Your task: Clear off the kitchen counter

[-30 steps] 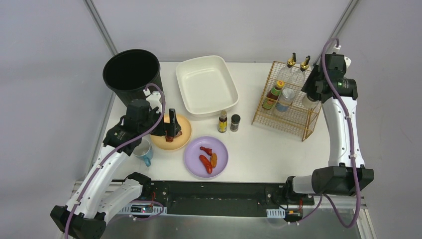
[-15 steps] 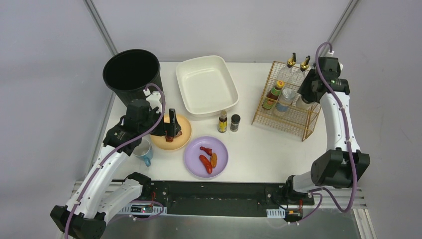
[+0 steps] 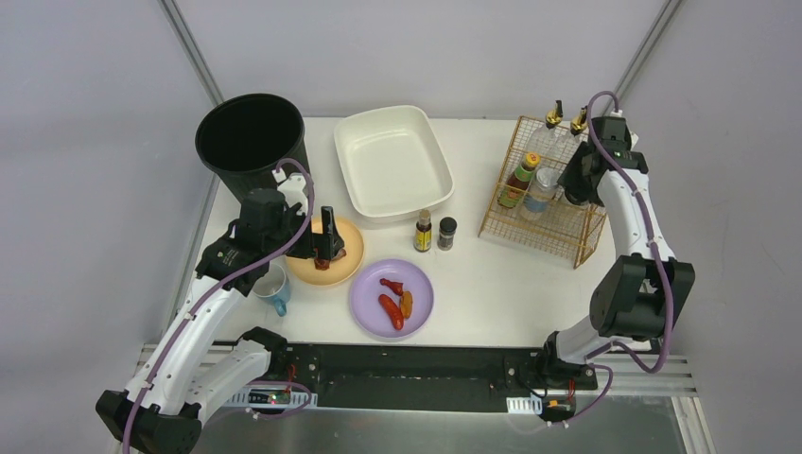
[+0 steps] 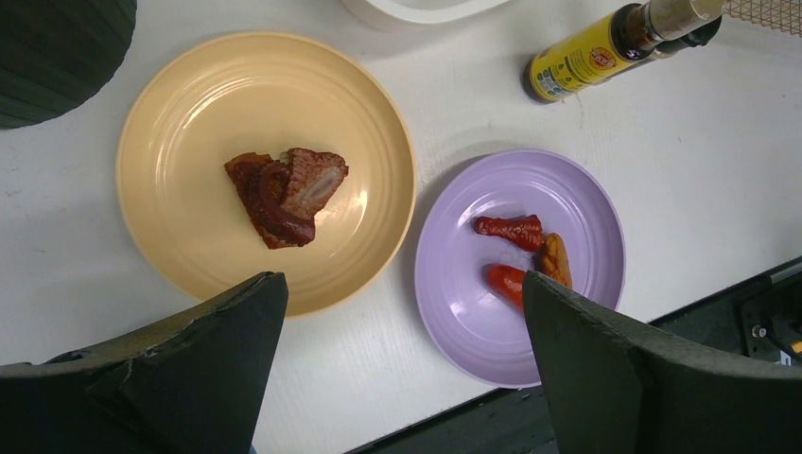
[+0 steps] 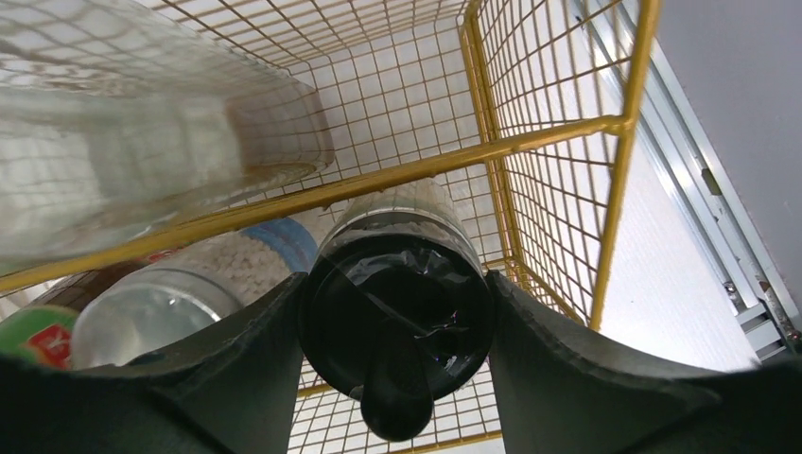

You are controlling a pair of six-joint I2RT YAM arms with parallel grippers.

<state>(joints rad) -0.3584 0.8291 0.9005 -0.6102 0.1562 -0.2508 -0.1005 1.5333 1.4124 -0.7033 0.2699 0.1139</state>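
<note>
The right tool (image 5: 397,284) is partly closed, with both fingers (image 5: 217,378) pressed on the round black cap of a clear bottle (image 5: 397,322) being lowered into the gold wire rack (image 5: 558,132). Other clear bottles (image 5: 142,312) crowd in just beside it. The rack sits at the far right of the white flat surface (image 3: 511,284). The left tool (image 4: 402,284) is wide open and holds nothing, hanging over the near edge of a round yellow plate (image 4: 189,113) with brown meat pieces (image 4: 284,194) on it. Just right of that is a round purple plate (image 4: 577,199) with red sausage bits (image 4: 508,229). A dark bottle with a yellow label (image 4: 577,66) stands beyond the plates, near a small dark-capped jar (image 3: 447,233). A white rectangular basin (image 3: 392,161) is at far centre, a black round bin (image 3: 248,132) is at the far left, and a blue mug (image 3: 274,288) is partly hidden under the left arm. The surface runs under all of these, with a black rail on its near edge.
</note>
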